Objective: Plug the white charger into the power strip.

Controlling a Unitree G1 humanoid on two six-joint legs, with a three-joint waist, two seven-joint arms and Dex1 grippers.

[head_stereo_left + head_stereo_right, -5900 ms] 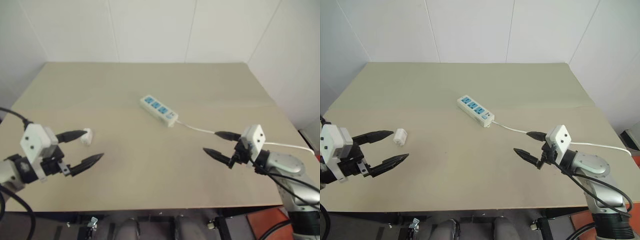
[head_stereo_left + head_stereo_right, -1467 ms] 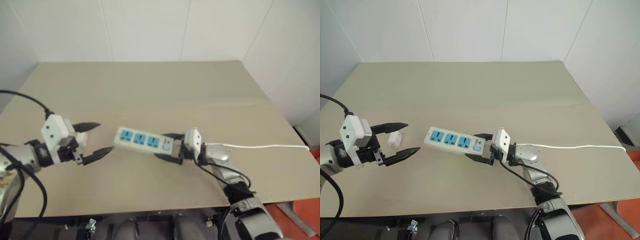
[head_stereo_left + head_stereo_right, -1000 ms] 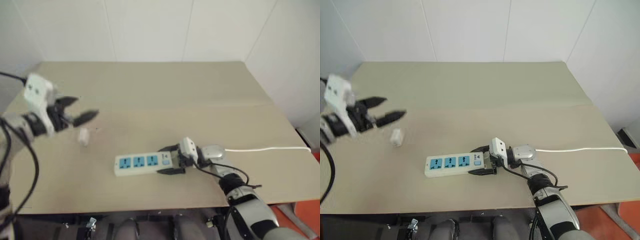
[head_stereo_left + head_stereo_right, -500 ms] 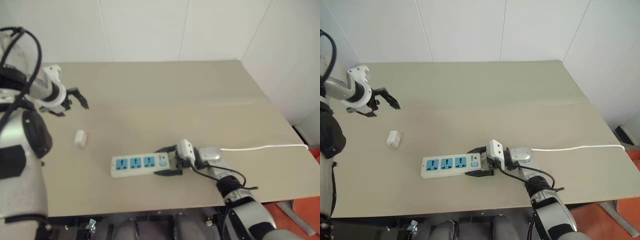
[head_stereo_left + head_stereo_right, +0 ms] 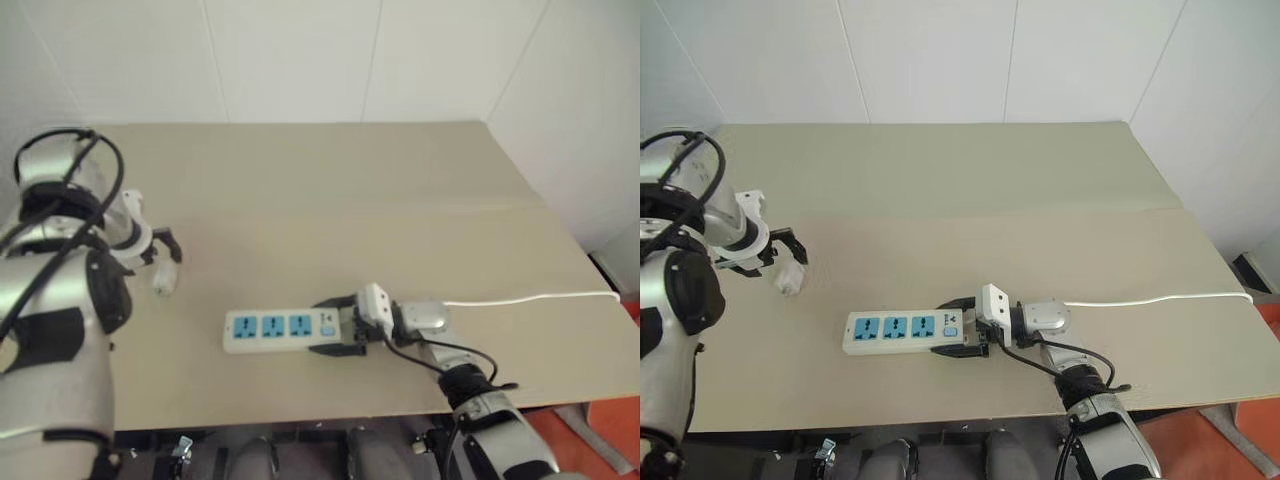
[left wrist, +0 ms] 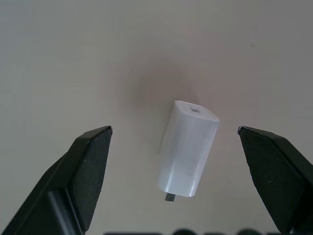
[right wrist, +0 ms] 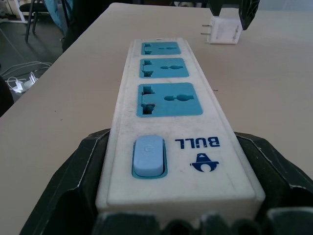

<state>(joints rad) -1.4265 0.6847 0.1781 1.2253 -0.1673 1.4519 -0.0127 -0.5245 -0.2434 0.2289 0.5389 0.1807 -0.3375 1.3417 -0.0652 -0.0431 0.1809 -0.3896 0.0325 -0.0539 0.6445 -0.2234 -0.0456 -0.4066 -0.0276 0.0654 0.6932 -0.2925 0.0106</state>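
On power strip (image 7: 173, 142): "BULL"; right jaws clamp it, left jaws apart around charger (image 6: 187, 154).

A bare test room or lab, set up for robot trials

A plain beige table (image 5: 1040, 180) stands in a corner of white panelled walls (image 5: 930, 60), carrying little beyond a power strip (image 5: 905, 331) and a white charger (image 5: 790, 279). Past the table's edge, the right wrist view shows a dark floor (image 7: 19, 54) with loose cables (image 7: 18, 83) and chair legs (image 7: 30, 19).
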